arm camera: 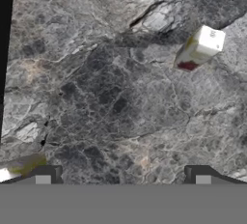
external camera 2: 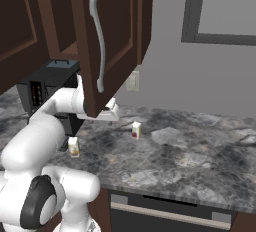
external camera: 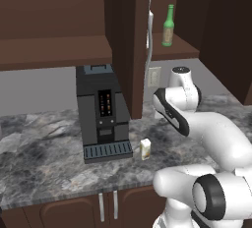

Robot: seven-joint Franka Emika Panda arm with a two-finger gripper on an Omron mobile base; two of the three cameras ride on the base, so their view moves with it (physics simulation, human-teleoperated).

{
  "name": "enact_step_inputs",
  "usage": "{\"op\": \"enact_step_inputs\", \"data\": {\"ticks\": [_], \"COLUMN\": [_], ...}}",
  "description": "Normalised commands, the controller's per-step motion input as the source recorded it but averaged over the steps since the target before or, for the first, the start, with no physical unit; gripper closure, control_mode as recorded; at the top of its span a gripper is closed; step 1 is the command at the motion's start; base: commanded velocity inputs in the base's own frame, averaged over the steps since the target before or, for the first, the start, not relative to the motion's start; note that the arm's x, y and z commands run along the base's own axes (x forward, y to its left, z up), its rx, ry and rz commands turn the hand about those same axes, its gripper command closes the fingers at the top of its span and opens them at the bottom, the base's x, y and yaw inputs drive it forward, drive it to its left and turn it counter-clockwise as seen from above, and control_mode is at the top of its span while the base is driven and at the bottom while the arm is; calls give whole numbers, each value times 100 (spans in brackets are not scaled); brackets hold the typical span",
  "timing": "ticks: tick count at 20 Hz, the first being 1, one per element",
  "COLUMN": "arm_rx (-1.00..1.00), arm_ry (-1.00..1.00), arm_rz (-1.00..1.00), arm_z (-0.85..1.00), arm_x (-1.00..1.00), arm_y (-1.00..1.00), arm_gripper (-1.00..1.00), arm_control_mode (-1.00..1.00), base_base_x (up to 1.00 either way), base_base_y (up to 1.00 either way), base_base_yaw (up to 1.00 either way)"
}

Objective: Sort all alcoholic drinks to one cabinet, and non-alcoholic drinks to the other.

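Gripper [arm camera: 123, 172] with jaws wide apart and empty at frame bottom above grey marble counter [arm camera: 111, 97], small white carton with red mark [arm camera: 200, 48] upper right, slim green glass bottle [external camera: 168, 25] on cabinet shelf, top of left base view.

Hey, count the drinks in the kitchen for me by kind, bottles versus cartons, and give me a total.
Bottles: 1, the green bottle standing on a cabinet shelf.
Cartons: 2, both on the counter: the white carton with a red mark and the cream carton beside the coffee machine.
Total: 3 drinks.
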Motion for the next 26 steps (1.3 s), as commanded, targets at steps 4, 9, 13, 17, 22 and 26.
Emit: {"op": "enact_step_inputs", "data": {"ticks": [4, 9, 13, 17, 22, 26], "arm_rx": [0, 0, 0, -1, -1, -2], "arm_ry": [-4, -4, 0, 0, 0, 0], "arm_rz": [-4, -4, -3, -3, -3, -3], "arm_z": [-24, -19, -13, -15, -15, -8], "arm_x": [21, 20, 24, 27, 28, 22], "arm_y": [-11, -10, -9, -8, -9, -12], "arm_gripper": [-100, -100, -100, -100, -100, -100], "arm_control_mode": [-100, -100, -100, -100, -100, -100], "base_base_x": [0, 0, 0, 0, 0, 0], "base_base_y": [0, 0, 0, 0, 0, 0], "base_base_yaw": [0, 0, 0, 0, 0, 0]}}
